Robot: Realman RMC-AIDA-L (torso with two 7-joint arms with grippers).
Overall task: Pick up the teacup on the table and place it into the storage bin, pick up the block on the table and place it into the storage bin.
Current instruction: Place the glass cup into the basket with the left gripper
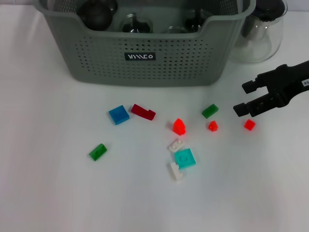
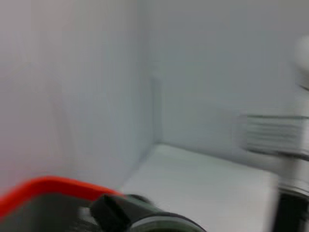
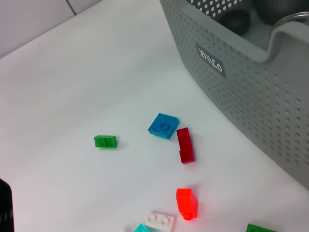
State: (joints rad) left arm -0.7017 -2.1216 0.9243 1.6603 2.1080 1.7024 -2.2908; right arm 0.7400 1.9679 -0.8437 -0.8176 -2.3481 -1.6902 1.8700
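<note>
The grey-green storage bin point(image 1: 145, 60) stands at the back of the white table, with dark and glass vessels inside it. No teacup shows on the table. Several small blocks lie in front of the bin: blue point(image 1: 119, 115), dark red point(image 1: 143, 111), bright red point(image 1: 179, 126), green point(image 1: 209, 111), teal point(image 1: 185, 158), and a small red block point(image 1: 249, 124). My right gripper point(image 1: 244, 98) hovers open at the right, just above that small red block, holding nothing. The right wrist view shows the bin point(image 3: 251, 96), the blue block point(image 3: 163, 125) and the dark red block point(image 3: 185, 145). My left gripper is out of view.
A clear glass carafe point(image 1: 260, 34) stands right of the bin, behind my right arm. Another green block point(image 1: 98, 152) lies at the left, and white pieces point(image 1: 175, 145) sit beside the teal one. The left wrist view shows pale walls and a red-rimmed edge point(image 2: 43, 186).
</note>
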